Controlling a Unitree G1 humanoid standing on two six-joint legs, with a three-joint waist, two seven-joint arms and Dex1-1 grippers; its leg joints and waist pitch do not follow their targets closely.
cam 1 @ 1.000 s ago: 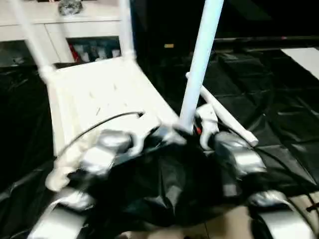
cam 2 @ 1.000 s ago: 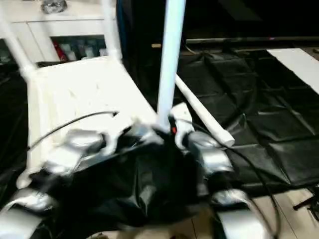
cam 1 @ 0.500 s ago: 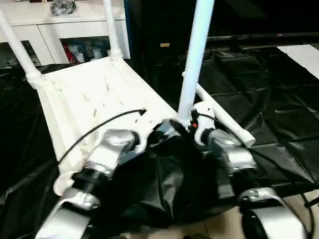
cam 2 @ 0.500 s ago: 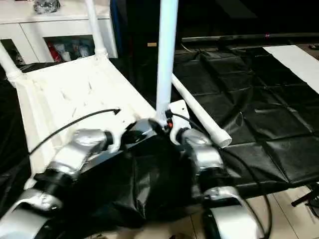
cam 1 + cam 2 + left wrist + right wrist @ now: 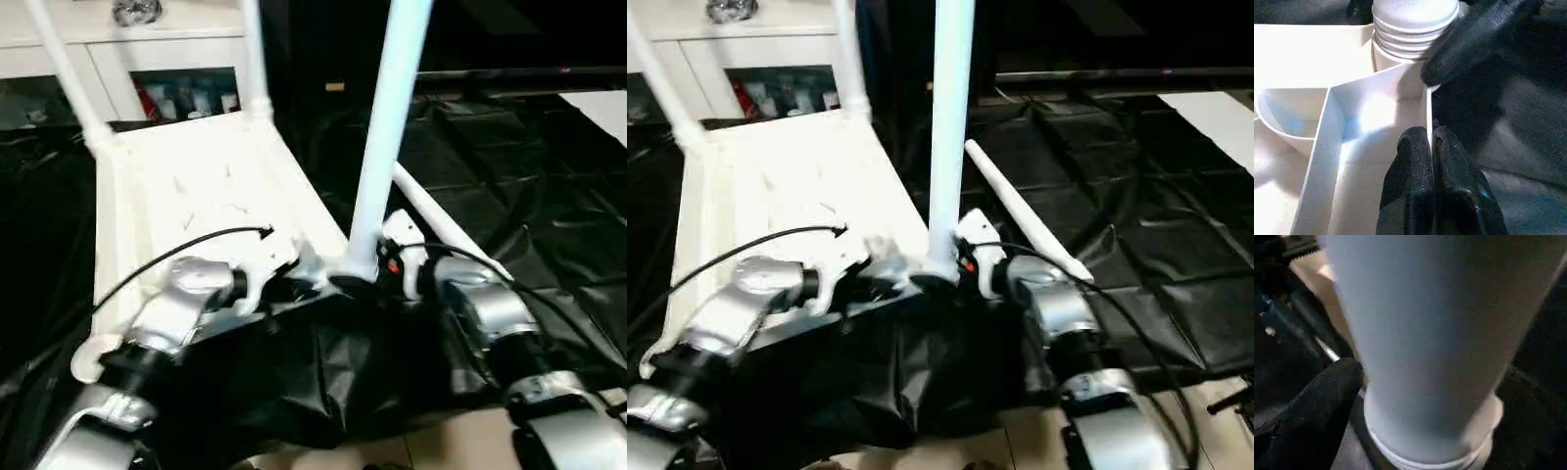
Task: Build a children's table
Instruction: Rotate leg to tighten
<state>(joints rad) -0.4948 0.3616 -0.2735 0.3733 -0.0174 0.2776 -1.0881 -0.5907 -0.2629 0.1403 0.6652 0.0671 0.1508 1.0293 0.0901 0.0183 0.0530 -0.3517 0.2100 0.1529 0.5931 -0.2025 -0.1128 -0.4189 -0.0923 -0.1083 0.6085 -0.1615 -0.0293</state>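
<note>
Tabletop, white, lies upside down on black sheeting, ribbed underside up, left of centre. Legs: four counted. Two stand in far corner sockets, far-left leg and far-right leg. Near-right leg stands upright in near right socket. Loose leg lies on sheeting to right. Right gripper has spread wide around near-right leg base over last second, likely letting go: leg probably seated. Left gripper pinches tabletop rim beside same socket, fingers pressed together. One leg left to fit.
</note>
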